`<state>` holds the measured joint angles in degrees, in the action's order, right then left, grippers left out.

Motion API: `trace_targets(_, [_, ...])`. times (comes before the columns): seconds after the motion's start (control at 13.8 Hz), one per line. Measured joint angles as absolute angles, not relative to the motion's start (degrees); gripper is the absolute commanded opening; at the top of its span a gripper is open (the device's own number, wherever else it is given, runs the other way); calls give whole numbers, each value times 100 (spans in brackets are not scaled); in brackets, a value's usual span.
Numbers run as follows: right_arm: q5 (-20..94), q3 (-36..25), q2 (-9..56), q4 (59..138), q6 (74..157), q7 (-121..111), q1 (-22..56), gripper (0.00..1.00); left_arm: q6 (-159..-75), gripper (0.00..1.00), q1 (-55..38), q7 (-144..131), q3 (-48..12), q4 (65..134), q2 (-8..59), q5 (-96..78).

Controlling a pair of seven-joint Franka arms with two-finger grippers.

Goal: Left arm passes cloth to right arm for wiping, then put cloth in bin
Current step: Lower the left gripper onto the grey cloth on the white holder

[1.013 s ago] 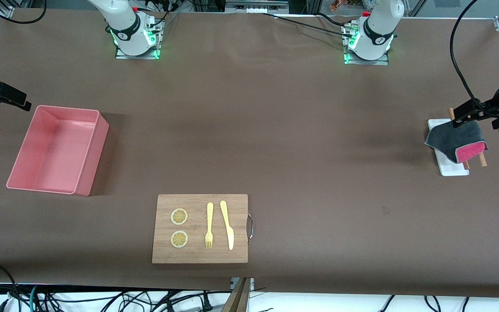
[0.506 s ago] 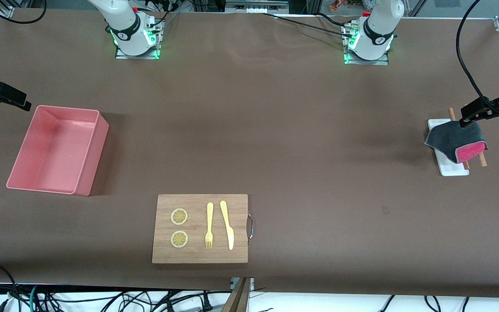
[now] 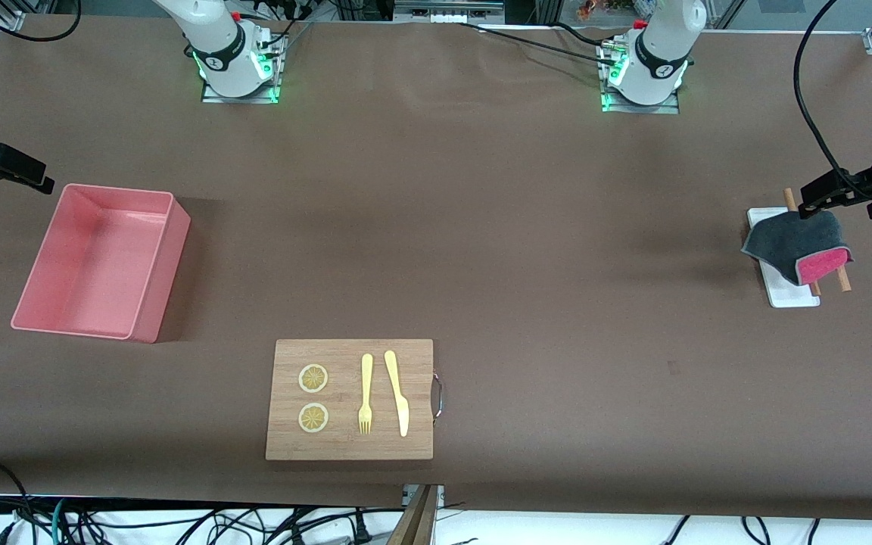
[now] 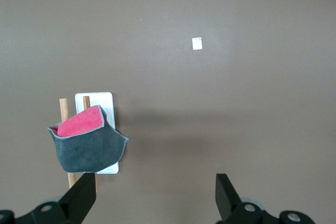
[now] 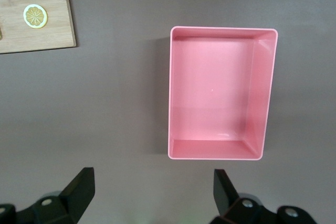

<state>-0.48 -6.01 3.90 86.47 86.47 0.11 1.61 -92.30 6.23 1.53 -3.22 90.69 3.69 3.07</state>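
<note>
The cloth [image 3: 797, 244], dark grey with one bright pink face turned up at its corner nearer the front camera, is seen draped over two wooden rods [image 3: 843, 278] that lie across a narrow flat white tray [image 3: 790, 296] at the left arm's end of the table [image 3: 481, 227]. The left gripper [image 3: 822, 197] is held in the air over the edge of the cloth farther from the front camera; its fingers [image 4: 79, 203] are spread wide apart and nothing is gripped between them (in the left wrist view the cloth is shown apart from both fingertips). The bin [image 3: 156, 288], a salmon-pink tub with tall smooth walls, is placed at the right arm's end of the table and holds nothing. The right gripper [image 3: 23, 172] is held in the air just beside the bin's corner that lies farthest from the front camera, with its fingers [image 5: 79, 192] likewise parted and nothing held. A wooden cutting board [image 3: 345, 446] is set nearer to the front camera, between the bin and the tray; on it lie two lemon slices [image 3: 313, 378], a yellow fork [image 3: 365, 393] and a yellow knife [image 3: 397, 392], side by side.
</note>
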Motion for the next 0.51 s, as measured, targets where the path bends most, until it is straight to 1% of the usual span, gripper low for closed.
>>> trace_targets(0.29, [-42,-601,390,8647,8647,11,161,100,-9212,100,623,143,-321,9076,435,307])
trace_targets(0.51, [-40,-602,390,8646,8648,11,161,100,-9049,100,623,144,-320,9093,647,307])
